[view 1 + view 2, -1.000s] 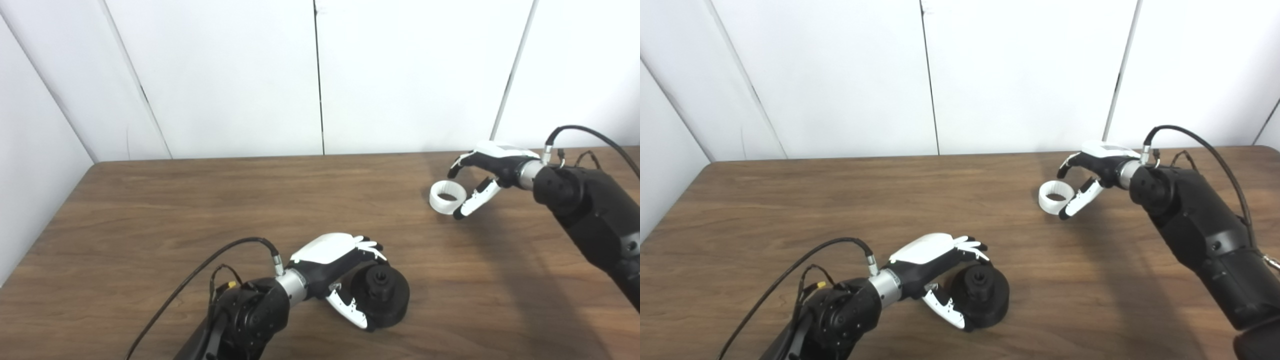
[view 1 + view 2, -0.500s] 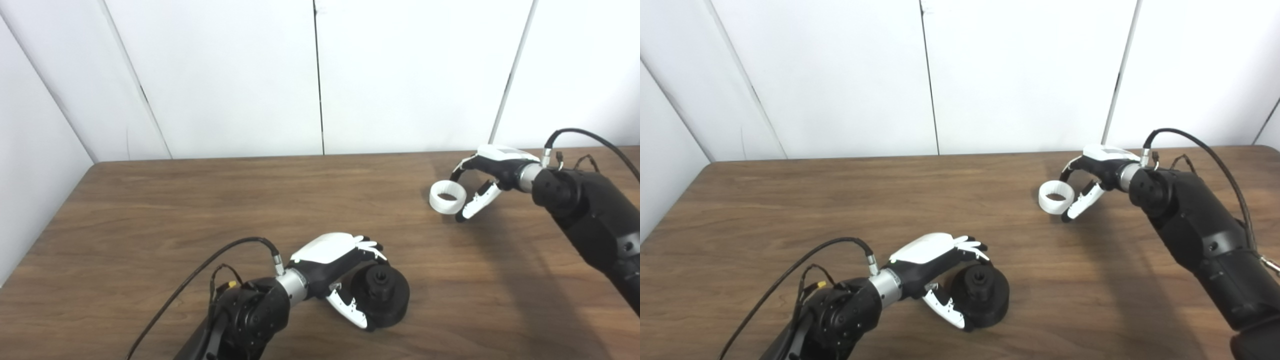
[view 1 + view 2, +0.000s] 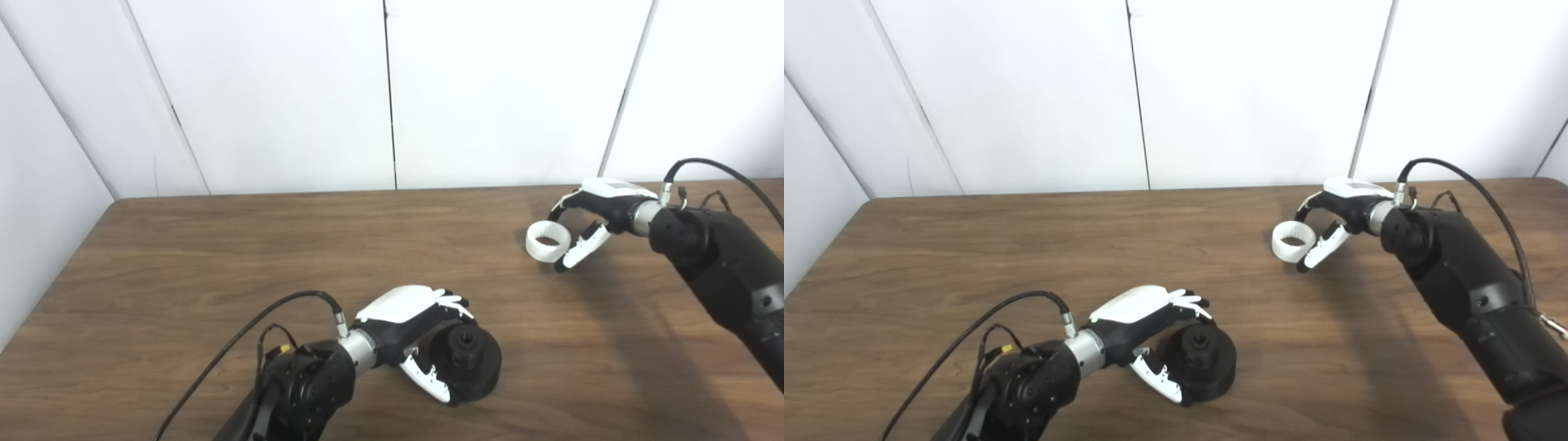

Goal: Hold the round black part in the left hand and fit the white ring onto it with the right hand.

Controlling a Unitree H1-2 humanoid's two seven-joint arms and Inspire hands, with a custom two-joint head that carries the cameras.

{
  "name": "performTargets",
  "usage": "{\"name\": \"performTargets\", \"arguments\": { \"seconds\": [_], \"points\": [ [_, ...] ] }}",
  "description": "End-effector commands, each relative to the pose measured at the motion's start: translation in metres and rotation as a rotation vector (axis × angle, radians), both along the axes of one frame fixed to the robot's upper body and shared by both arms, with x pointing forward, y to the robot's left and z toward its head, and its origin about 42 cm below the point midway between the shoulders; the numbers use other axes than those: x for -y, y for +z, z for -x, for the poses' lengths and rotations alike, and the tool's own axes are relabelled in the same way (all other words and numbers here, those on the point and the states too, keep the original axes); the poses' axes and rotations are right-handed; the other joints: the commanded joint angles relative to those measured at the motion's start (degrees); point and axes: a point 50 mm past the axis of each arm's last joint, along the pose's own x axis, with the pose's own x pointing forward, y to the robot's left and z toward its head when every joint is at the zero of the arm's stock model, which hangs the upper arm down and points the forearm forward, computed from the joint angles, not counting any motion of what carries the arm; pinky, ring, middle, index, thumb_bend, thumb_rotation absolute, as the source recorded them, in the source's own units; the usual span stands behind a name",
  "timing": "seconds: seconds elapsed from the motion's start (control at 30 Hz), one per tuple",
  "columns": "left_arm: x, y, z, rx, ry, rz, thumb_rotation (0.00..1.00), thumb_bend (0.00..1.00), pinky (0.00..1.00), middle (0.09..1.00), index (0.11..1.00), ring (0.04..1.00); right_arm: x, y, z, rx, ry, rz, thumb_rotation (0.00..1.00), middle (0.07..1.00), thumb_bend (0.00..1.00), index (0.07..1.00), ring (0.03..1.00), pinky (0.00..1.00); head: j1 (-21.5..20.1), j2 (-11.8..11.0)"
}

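Observation:
The round black part point(image 3: 468, 364) rests on the table near the front, a short hub with a hole on top. My left hand point(image 3: 416, 334) is wrapped around its left side, fingers over the back rim and thumb against the front. The white ring point(image 3: 547, 241) lies flat on the table at the far right. My right hand point(image 3: 588, 223) hovers just right of it, open: its fingers point(image 3: 558, 207) arch over the ring's back and the thumb point(image 3: 579, 252) points down beside the ring's right edge. I cannot tell whether the thumb touches the ring.
The wooden table point(image 3: 245, 257) runs to white wall panels at the back. Its left edge point(image 3: 55, 282) slants along the white side wall. Cables loop from both wrists point(image 3: 1458, 168).
My right hand has sunk slightly and edged left toward the ring, with its fingers curling more over it. The ring, the black part and my left hand have stayed put.

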Motion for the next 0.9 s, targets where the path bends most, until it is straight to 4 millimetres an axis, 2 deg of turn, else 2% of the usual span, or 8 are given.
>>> {"name": "performTargets", "arguments": {
  "seconds": [0.0,0.5,0.73,0.87],
  "points": [
    [0.0006,-0.0027,0.0022,-0.043,-0.022,-0.012,0.19,0.95,0.88,0.951,0.765,1.000,-0.0029,0.0352,-0.0100,0.115,0.021,-0.016,0.37,0.912,0.92,0.761,1.000,0.95,0.13,0.09],
    [0.0026,-0.0014,0.0024,-0.049,-0.018,-0.012,0.20,0.95,0.89,0.952,0.768,1.000,-0.0073,0.0326,-0.0168,0.128,0.017,-0.039,0.36,0.905,0.93,0.760,1.000,0.95,0.32,0.11],
    [0.0029,-0.0002,0.0018,-0.050,-0.020,-0.018,0.21,0.95,0.90,0.954,0.772,1.000,-0.0079,0.0324,-0.0161,0.126,0.024,-0.040,0.32,0.903,0.89,0.752,1.000,0.96,0.24,0.24],
    [0.0028,0.0008,0.0007,-0.045,-0.020,-0.016,0.21,0.95,0.89,0.953,0.773,1.000,-0.0102,0.0311,-0.0148,0.128,0.028,-0.032,0.30,0.901,0.87,0.747,0.993,0.93,0.34,0.16]
  ]
}}
